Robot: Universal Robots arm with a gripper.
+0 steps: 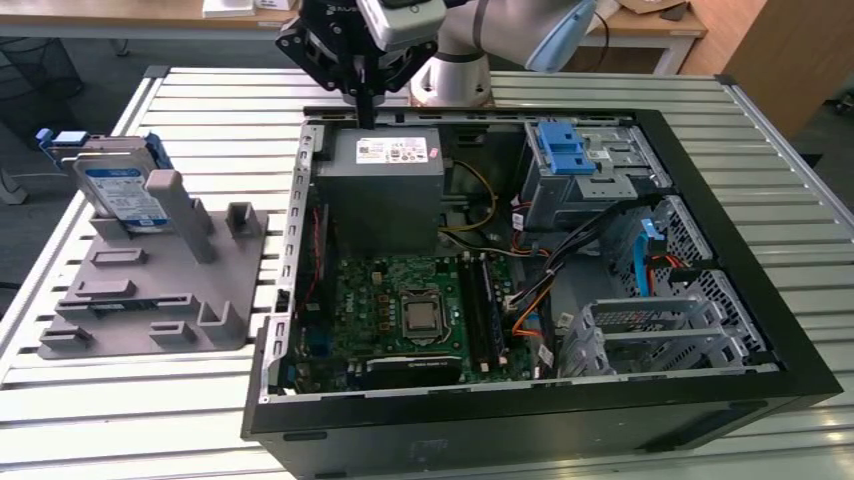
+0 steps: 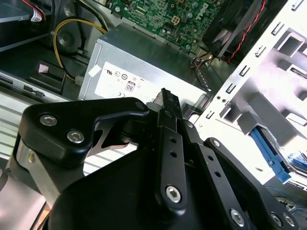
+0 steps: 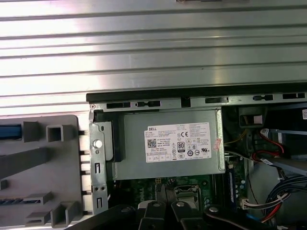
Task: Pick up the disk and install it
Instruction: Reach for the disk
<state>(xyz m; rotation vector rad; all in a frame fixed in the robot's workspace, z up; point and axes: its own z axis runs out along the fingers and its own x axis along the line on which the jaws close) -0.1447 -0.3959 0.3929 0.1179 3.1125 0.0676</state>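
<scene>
**Figure. Open computer case with the disk parked beside it.** One black, angular metal gripper [image 1: 363, 106] hangs over the edge of the case nearest the arm's base, just above the power supply. In both wrist views its bolted finger links taper to a single narrow tip [image 2: 165, 96] [image 3: 161, 189]. The fingers are drawn together with nothing between them.

One disk [image 1: 118, 190], a flat silver rectangle with a white-and-blue label and a blue plastic frame, stands on edge in one matte grey fixture [image 1: 147, 300]. The fixture is a moulded slab with square posts and slots. It lies at the exterior view's left of the case, and the disk is well apart from the gripper.

One black sheet-metal case [image 1: 747, 230] lies on its side with its interior exposed, on a table [image 1: 214, 110] of ribbed, shiny aluminium slats. Inside are:

- One grey metal power-supply box [image 1: 384, 200] [image 3: 134, 158] [image 2: 144, 62] with a white sticker.
- One green motherboard [image 1: 387, 300], studded with small components.
- One blue plastic latch [image 1: 566, 150] with ridged steps.
- One perforated silver drive cage [image 1: 654, 330].

Loose yellow, orange, black and blue cables run between these parts.
</scene>
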